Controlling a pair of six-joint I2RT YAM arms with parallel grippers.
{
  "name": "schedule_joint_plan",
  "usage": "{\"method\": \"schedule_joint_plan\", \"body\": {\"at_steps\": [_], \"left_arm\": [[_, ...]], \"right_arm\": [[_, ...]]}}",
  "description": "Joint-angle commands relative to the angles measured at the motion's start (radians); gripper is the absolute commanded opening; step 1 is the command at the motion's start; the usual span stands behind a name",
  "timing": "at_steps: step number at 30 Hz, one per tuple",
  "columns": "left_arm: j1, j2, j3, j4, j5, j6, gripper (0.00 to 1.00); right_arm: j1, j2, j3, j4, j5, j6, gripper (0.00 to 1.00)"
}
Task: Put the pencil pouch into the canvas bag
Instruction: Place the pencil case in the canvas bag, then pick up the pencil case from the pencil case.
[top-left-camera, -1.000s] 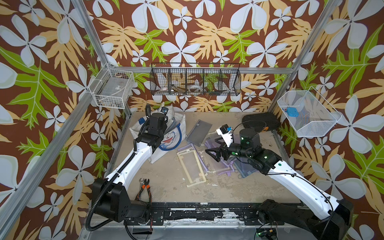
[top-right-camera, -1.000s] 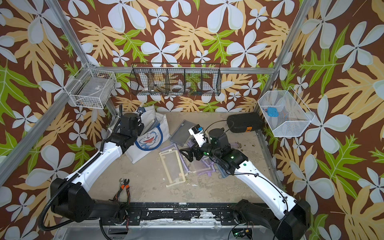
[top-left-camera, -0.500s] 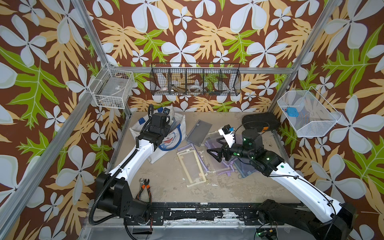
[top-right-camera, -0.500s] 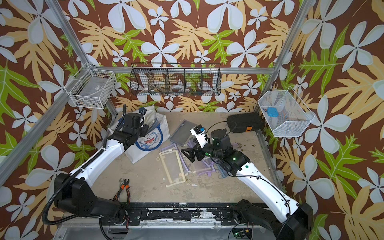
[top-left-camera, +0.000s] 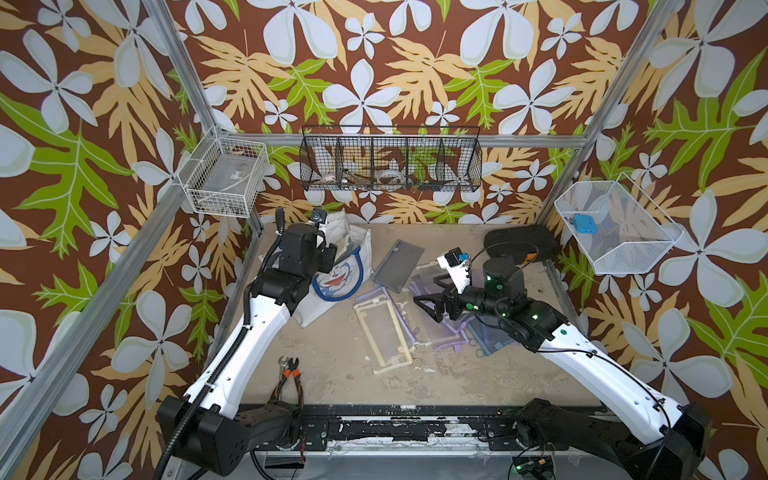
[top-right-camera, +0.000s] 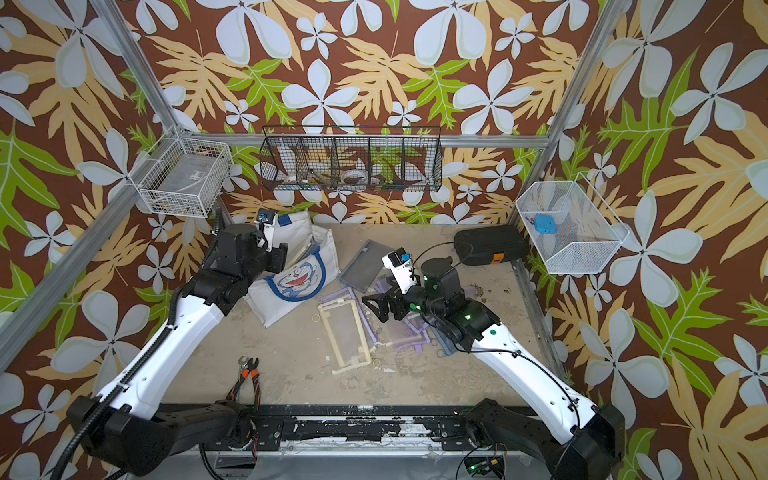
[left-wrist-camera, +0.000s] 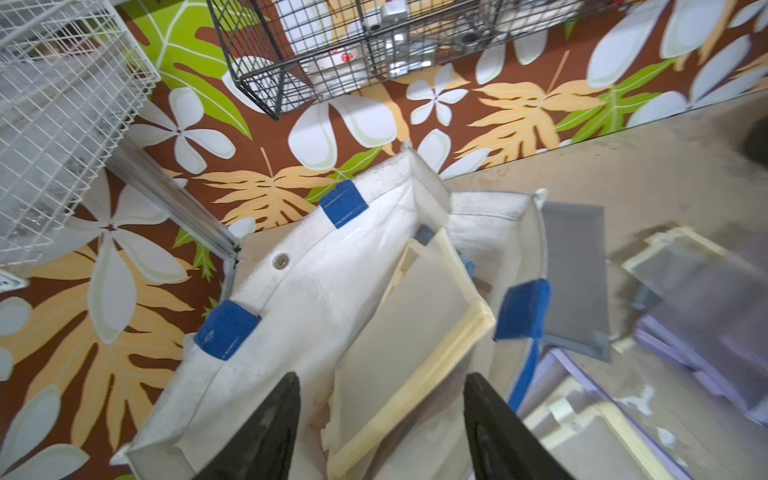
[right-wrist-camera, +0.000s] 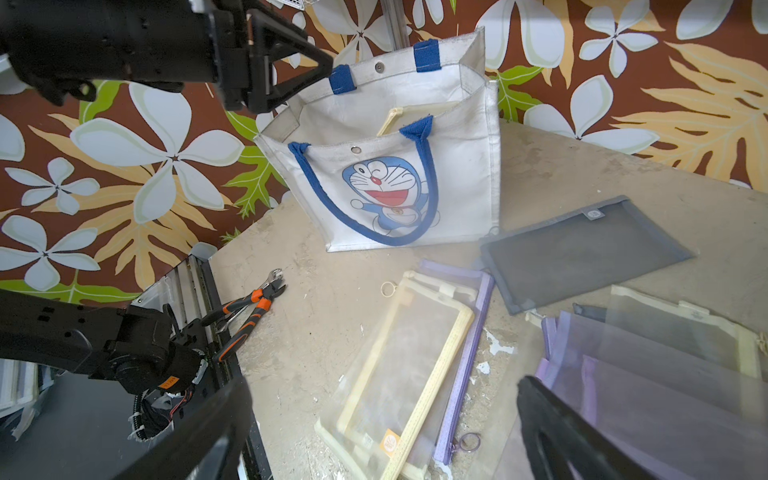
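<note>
Over the bag mouth: left end effector (left-wrist-camera: 381, 376) has its jaws partly apart, straddling the cream pencil pouch (left-wrist-camera: 415, 316). As far as the left wrist view shows, it's not clamping it. The pouch is already inside the canvas bag (left-wrist-camera: 307, 266), leaning diagonally across the opening, with one long edge up near the front rim by the blue handle (left-wrist-camera: 521, 309). The bag stands upright at the far left corner of the worktop (top-left-camera: 478, 374), mouth open.

My read: placement is all but done, and what's left is a clean exit.
- Open the jaws fully first.
- Lift straight up along the pouch's plane so neither finger drags the edge back out or hooks the handle.
- If the pouch ends up proud of the rim, a light push on its top edge should seat it.

Right end effector (right-wrist-camera: 384, 386) is wide open and empty. It hovers above the loose ones: cream-trimmed clear pouch (right-wrist-camera: 399, 365), purple pouches (right-wrist-camera: 665, 386), grey mesh pouch (right-wrist-camera: 582, 245). Suggest keeping it well apart from the bag until the left arm is clear. The pliers (right-wrist-camera: 249, 307) near the front edge are out of the way.
</note>
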Motion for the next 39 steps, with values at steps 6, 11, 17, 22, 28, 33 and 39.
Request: {"method": "schedule_joint_plan", "body": {"at_steps": [6,11,17,22,28,33,39], "left_arm": [[-0.195,-0.280,-0.250,-0.084,0.289,-0.347,0.60],[-0.298,-0.378,-0.503,0.058,0.349,-0.601,0.61],[-0.298,-0.386,-0.763,0.301,0.417,-0.764,0.60],[-0.298,-0.309,-0.875,0.457,0.419,-0.824,0.58],[-0.298,-0.245,-0.928,0.525,0.372,-0.830,0.54],[-0.298,-0.158,-0.945,0.592,0.357,-0.837,0.50],[-0.298,-0.040,-0.944,0.685,0.364,-0.856,0.46]], "right_arm": [[0.001,0.071,-0.124,0.076,-0.057,0.036,0.98],[0.003,0.224,-0.184,0.179,-0.138,0.070,0.94],[0.031,0.408,-0.186,0.271,-0.180,0.084,0.89],[0.038,0.528,-0.177,0.333,-0.157,0.109,0.78],[0.049,0.643,-0.140,0.378,-0.156,0.128,0.68],[0.055,0.684,-0.116,0.386,-0.161,0.130,0.60],[0.056,0.693,-0.109,0.391,-0.163,0.133,0.58]]}}
